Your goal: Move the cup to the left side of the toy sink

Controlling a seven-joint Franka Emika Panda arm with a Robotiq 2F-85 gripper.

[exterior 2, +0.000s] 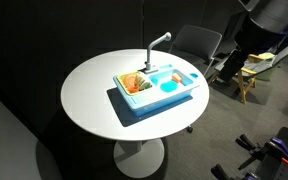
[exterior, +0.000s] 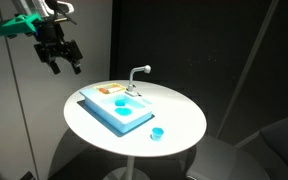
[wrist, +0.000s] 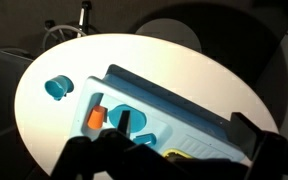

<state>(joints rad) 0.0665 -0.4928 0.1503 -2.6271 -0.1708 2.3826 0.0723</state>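
The tiny blue cup (exterior: 157,133) stands on the white round table (exterior: 184,118), just off the near corner of the toy sink (exterior: 116,110). The sink is light blue, with a white-grey faucet (exterior: 139,74) and an orange patch (exterior: 110,90). My gripper (exterior: 64,67) hangs high above the table's far left edge, open and empty, well away from both. In the wrist view the cup (wrist: 57,87) sits left of the sink (wrist: 174,112), and my open gripper (wrist: 184,128) frames the sink. In the exterior view showing the sink (exterior 2: 156,88) side-on, I cannot make out the cup.
The table (exterior 2: 89,95) stands against dark curtains. Office chairs (exterior 2: 196,42) and a wooden frame (exterior 2: 249,80) stand beyond it. Part of a chair (wrist: 72,28) shows past the table's edge in the wrist view.
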